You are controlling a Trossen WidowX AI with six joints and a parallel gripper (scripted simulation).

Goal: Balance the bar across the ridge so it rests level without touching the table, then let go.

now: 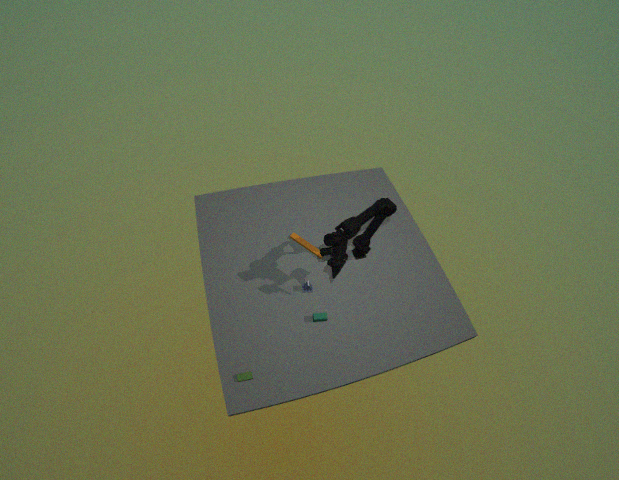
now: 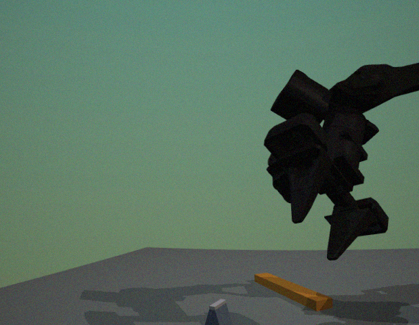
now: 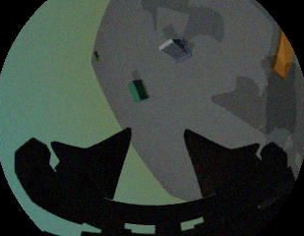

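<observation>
The orange bar lies flat on the grey table, apart from the ridge. The wrist view shows only part of it, at the right edge. The small dark blue ridge with a pale top stands on the table; its lower part is cut off in the exterior view. My gripper is open and empty, with its fingers apart, high above the table. In the top view it appears close beside the bar's right end.
A teal-green block lies on the table beyond the ridge from the bar. A lime-green block lies farther off, near a table corner. The arm's shadow falls over the table around the bar and ridge.
</observation>
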